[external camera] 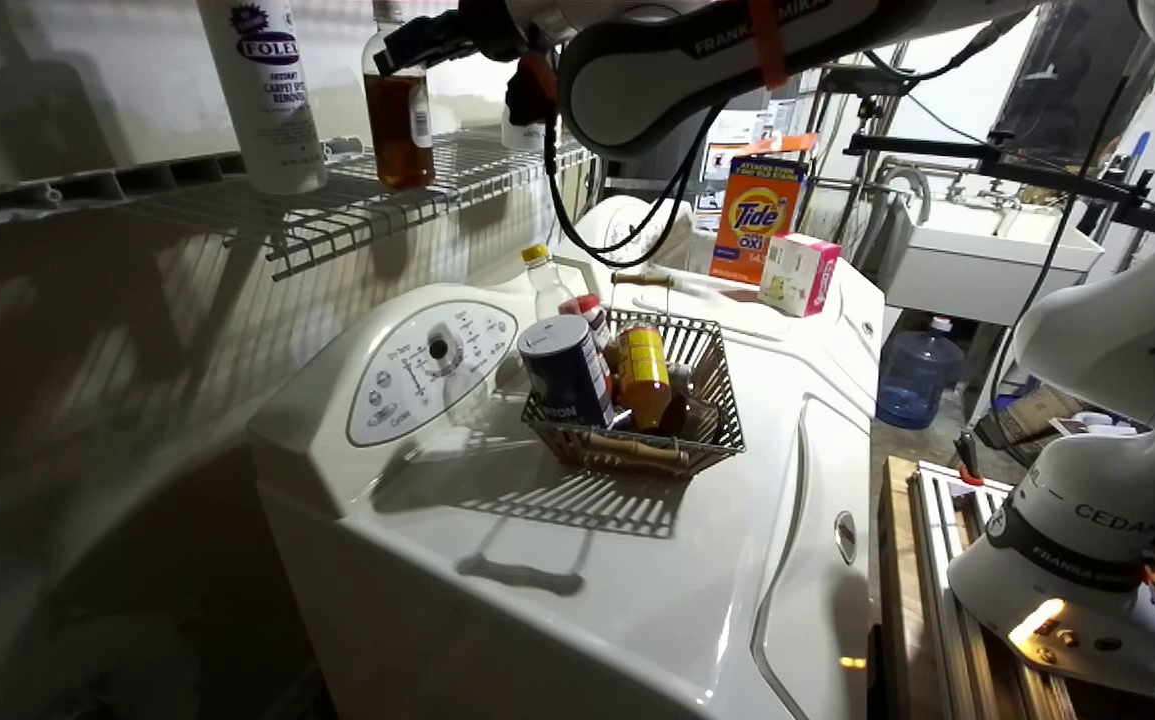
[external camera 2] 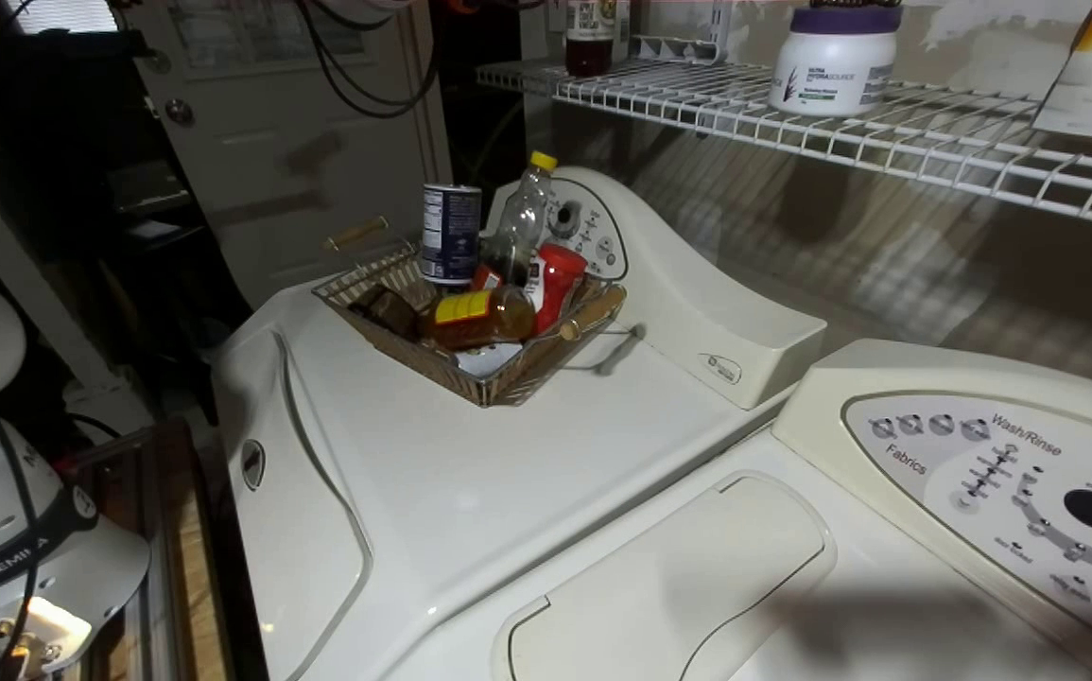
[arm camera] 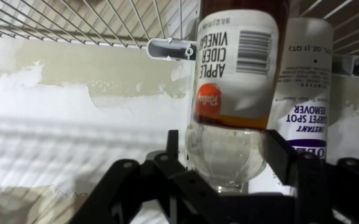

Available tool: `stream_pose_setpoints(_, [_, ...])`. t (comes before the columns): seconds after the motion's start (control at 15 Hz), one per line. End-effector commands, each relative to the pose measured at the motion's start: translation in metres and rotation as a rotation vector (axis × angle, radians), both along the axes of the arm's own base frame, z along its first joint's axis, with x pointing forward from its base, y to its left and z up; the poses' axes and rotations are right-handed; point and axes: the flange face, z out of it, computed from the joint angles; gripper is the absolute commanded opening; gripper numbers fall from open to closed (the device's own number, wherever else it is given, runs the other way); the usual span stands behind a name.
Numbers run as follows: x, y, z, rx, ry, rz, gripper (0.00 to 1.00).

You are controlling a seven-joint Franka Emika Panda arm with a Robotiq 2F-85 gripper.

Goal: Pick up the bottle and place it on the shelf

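Amber liquid fills most of the clear bottle (arm camera: 238, 71), whose pale label reads apple cider vinegar. It stands upright on the white wire shelf (external camera: 367, 232), and in an exterior view the bottle (external camera 2: 590, 49) is cut off at the top edge. My gripper (arm camera: 223, 134) stands open around its clear shoulder, coming from the neck end. A gap shows between the left finger (arm camera: 172, 141) and the glass. The right finger (arm camera: 280, 155) overlaps the bottle's edge; I cannot tell if it touches. The neck and cap are hidden behind the gripper in the wrist view.
A tall white carpet spot remover bottle (external camera: 272, 110) stands close beside the amber bottle. A white tub with a purple lid (external camera 2: 834, 66) is farther along the shelf. Below, a wire basket (external camera 2: 404, 357) of containers sits on the white machine top (external camera: 577, 545).
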Motion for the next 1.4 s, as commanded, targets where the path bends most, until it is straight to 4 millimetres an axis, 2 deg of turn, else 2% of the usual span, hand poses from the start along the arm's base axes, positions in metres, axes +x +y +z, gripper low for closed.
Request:
stream_pose_setpoints(0.0, [0.014, 0.001, 0.013, 0.006, -0.037, -0.025, 0.99])
stream_pose_setpoints(0.27, [0.014, -0.007, 0.021, 0.003, -0.033, -0.038, 1.0])
stream_pose_setpoints(0.6, [0.007, -0.015, 0.018, 0.022, 0.048, -0.044, 1.0])
stream_pose_setpoints(1.33, [-0.004, -0.011, 0.019, 0.035, 0.131, -0.03, 1.0])
